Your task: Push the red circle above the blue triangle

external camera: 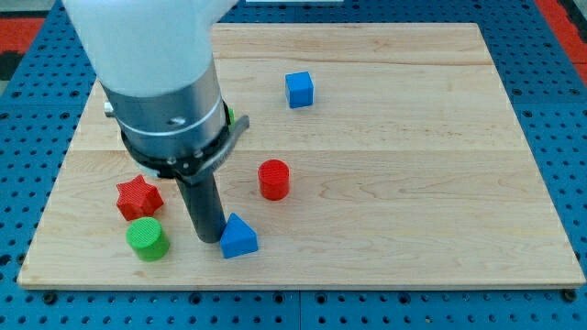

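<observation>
The red circle stands near the board's middle, up and to the right of the blue triangle, which lies near the view's bottom. My tip rests on the board just left of the blue triangle, close to it or touching it, and down-left of the red circle. The arm's grey body hides the board area at the upper left.
A red star and a green circle lie left of my tip. A blue cube sits near the view's top. A bit of a green block peeks out behind the arm. The wooden board ends close below the triangle.
</observation>
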